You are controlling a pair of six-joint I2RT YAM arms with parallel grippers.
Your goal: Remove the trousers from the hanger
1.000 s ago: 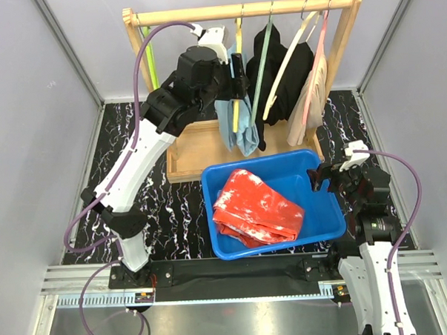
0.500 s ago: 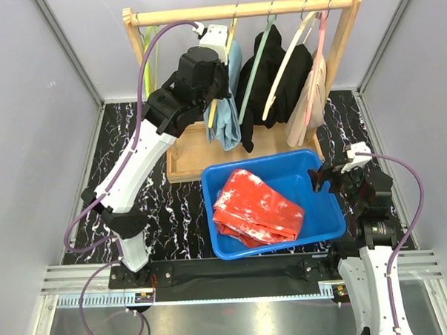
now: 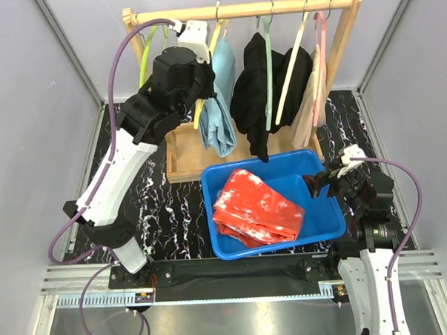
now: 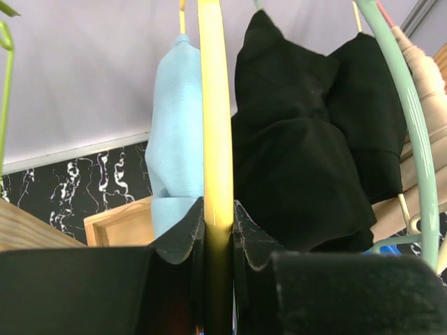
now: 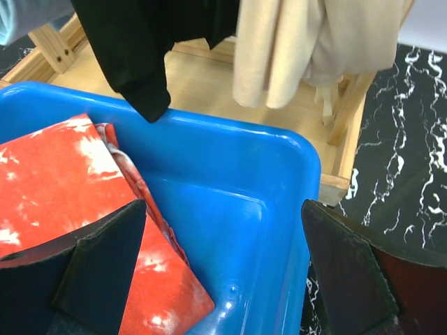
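1. The left claw [image 4: 217, 225] is closed on the near sloping shoulder of a slim yellow plastic hanger [image 4: 215, 112], its two black fingers pressing it from either side.
2. Just beyond this claw, slightly to its left in the wrist view, hangs the soft light blue pair of trousers [image 4: 174, 139], which appears to be draped on that same hanger.
3. To the right of the left claw hang two black cloth pairs of trousers [image 3: 252, 99], one of them behind a pale mint-green hanger [image 4: 408, 132].
4. Farther to the right, well apart from the left claw, hangs the beige pair [image 3: 310, 112]. All of these hang from the light wooden rail [image 3: 246, 9].
5. An unloaded lime-green hanger [image 3: 146, 52] hangs to the left of the left claw.
6. The right claw [image 5: 223, 244] stands wide open and grips nothing. It hovers over the right part of a blue plastic tub [image 5: 293, 167] on the black marbled bench [image 3: 166, 207].
7. Below the right claw and to its left, the folded red pair of trousers with white blotches [image 5: 63, 181] lies inside the tub, off the rail.
8. Ahead of the right claw, a black trouser leg [image 5: 133, 63] dangles at the tub's far rim.
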